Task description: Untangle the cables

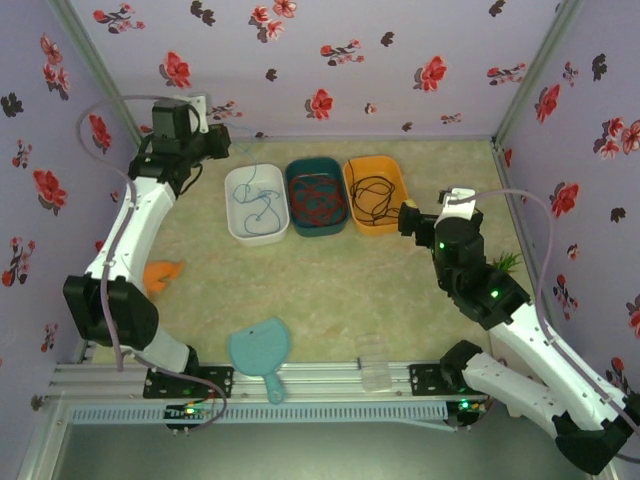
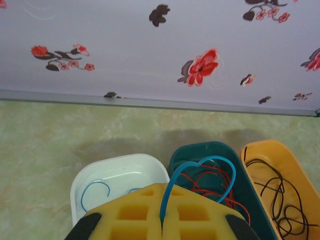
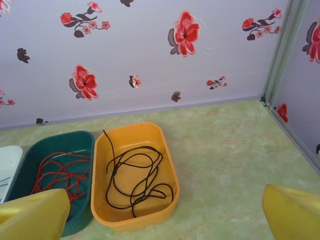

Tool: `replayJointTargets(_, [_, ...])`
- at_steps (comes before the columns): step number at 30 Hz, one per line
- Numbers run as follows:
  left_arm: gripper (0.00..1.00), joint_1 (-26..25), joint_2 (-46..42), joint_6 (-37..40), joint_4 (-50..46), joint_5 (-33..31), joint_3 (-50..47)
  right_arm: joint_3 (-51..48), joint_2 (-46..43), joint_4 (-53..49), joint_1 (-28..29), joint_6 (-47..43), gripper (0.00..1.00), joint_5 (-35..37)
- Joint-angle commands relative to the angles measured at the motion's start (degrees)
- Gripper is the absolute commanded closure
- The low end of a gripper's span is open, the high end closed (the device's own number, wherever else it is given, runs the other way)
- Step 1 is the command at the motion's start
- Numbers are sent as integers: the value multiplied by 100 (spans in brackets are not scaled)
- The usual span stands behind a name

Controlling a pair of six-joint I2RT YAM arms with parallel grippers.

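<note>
The left fingers (image 2: 150,227) pinch shut on the blue cable (image 2: 202,161). Its loop sticks out over the white tray; the green tray sits just right. The right fingers (image 3: 287,212) are wide open, empty.

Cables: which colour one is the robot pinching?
The blue cable: the left gripper is shut on it. The red cable lies loose in the green bin, the black cable in the orange bin.

Clamped in the left gripper (image 2: 162,220), a blue cable (image 2: 220,161) loops over the white tray, with a green tray (image 2: 200,147) holding red cable (image 2: 210,190) right of that tray and an orange tray (image 2: 280,147) with black cable (image 2: 280,195) right of it.
</note>
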Motion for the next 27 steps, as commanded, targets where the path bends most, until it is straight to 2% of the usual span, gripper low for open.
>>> replayJointTargets(1, [100, 39, 287, -105, -462, 190, 314, 25, 89, -43, -33, 157, 1, 219])
replayJointTargets(14, [100, 36, 1737, 26, -1178, 334, 905, 382, 896, -464, -44, 290, 1, 183])
replayJointTargets(25, [100, -14, 2655, 193, -1581, 240, 1163, 421, 947, -626, -76, 364, 1, 210])
replayJointTargets(27, [97, -16, 2747, 246, -1641, 164, 1199, 425, 947, -629, -78, 372, 1, 191])
